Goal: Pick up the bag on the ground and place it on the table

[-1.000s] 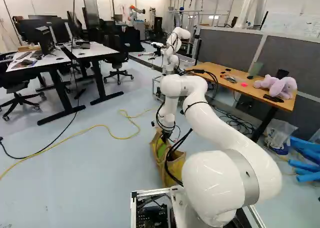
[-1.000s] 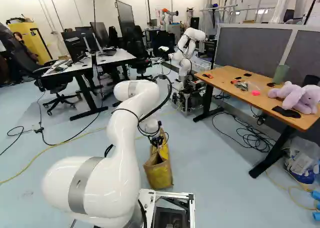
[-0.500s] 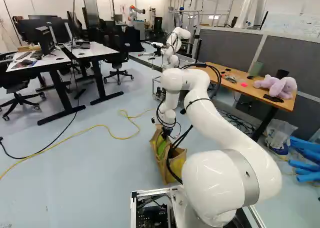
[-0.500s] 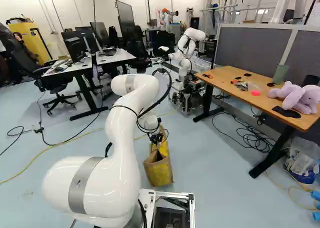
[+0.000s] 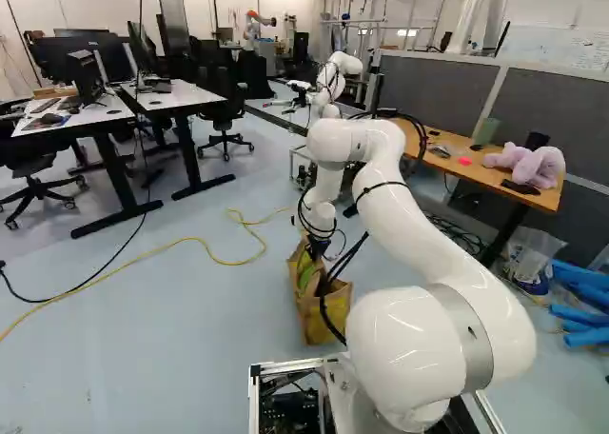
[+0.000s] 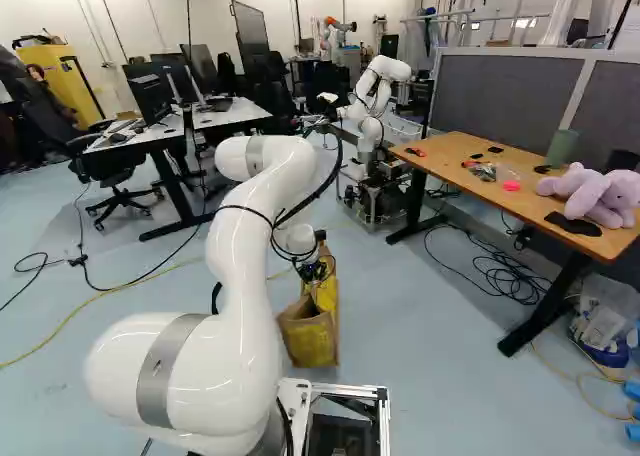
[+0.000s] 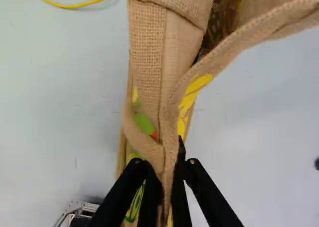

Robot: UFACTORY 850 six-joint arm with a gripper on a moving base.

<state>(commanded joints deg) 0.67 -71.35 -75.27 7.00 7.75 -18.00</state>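
The gripper (image 6: pixel 312 272) hangs low at the end of my arm, at the top of the burlap bag. In the right base view the yellow and tan bag (image 6: pixel 310 338) hangs below it, upright; whether its bottom touches the floor I cannot tell. The wrist view shows the gripper (image 7: pixel 167 187) shut on the bag's handle, with a finger on either side of the cloth strap. The bag (image 7: pixel 147 53) stretches ahead of the fingers, partly open. The wooden table (image 6: pixel 470 176) stands to the right of the arm.
On the table lie a purple plush toy (image 6: pixel 592 194), a dark flat item (image 6: pixel 573 224) and small items. Another robot (image 6: pixel 372 106) stands behind the table's far end. White desks (image 5: pixel 71 120) are at the left. A yellow cable (image 5: pixel 195 240) and black cables (image 6: pixel 505 276) lie on the floor.
My arm's elbow and wrist have risen, and the gripper has lifted slightly. The bag's upper part has moved up with it, and the bag has swung and straightened. The base has not moved.
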